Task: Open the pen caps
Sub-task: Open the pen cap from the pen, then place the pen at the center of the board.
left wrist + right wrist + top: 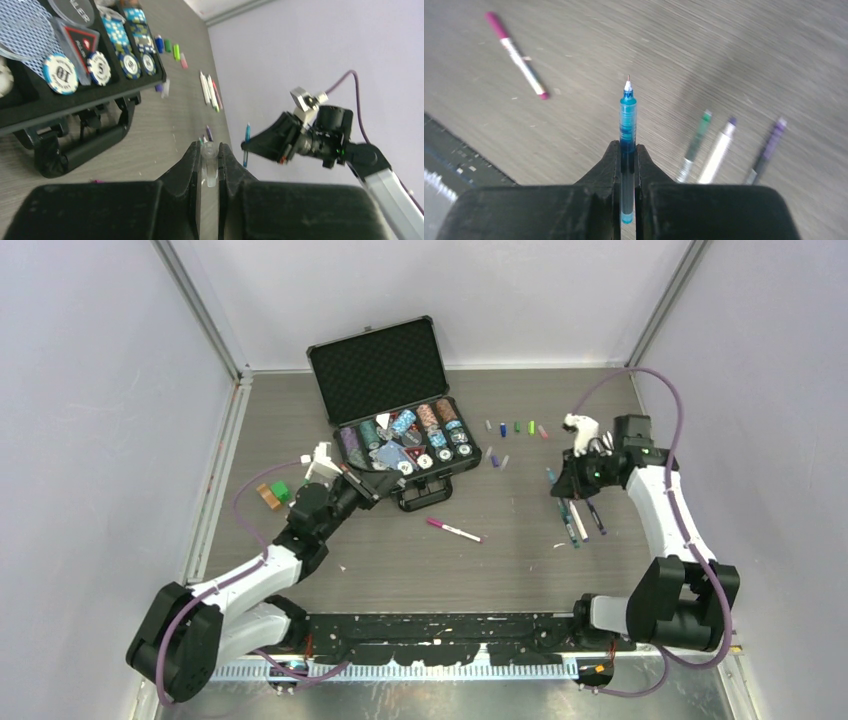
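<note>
The right gripper (pixel 626 146) clamps the teal pen (pixel 627 110); the left gripper (pixel 209 149) pinches a pale cap (pixel 209 170) only thinly, so it may slip.

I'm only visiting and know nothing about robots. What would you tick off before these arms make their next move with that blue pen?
1. Blue pen clamped between the right fingers: ok.
2. Pen tip bare, cap off: ok.
3. Pale cap pinched between the left fingers: ok.
4. Pen and cap well apart, arms not touching: ok.
5. Bare table beside the three lying pens to set this one down: ok.
6. Pink pen has its cap on: ok.
</note>
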Controlling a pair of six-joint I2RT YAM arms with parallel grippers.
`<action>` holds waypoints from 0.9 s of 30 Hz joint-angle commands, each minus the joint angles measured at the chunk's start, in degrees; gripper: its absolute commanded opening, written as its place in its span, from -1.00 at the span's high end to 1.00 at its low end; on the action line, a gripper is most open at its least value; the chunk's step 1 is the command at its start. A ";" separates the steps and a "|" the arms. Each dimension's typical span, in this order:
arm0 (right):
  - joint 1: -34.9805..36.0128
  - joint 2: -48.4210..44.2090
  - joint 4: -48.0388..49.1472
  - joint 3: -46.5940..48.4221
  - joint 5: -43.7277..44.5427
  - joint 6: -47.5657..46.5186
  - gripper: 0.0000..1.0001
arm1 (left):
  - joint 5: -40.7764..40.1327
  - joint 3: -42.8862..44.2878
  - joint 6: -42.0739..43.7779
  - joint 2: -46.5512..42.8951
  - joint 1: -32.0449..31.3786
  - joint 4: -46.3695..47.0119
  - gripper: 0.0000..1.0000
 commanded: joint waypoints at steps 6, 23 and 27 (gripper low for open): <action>-13.51 5.03 4.66 0.47 15.77 -1.51 0.89 | 11.72 1.95 6.91 -3.08 0.23 -4.89 1.00; -18.09 21.73 10.72 4.34 23.79 -6.83 0.67 | 12.47 -0.21 9.85 -6.45 0.23 -8.46 1.00; -18.12 24.17 10.70 4.99 23.39 -6.40 0.61 | 12.39 -0.19 9.85 -6.24 0.23 -8.64 1.00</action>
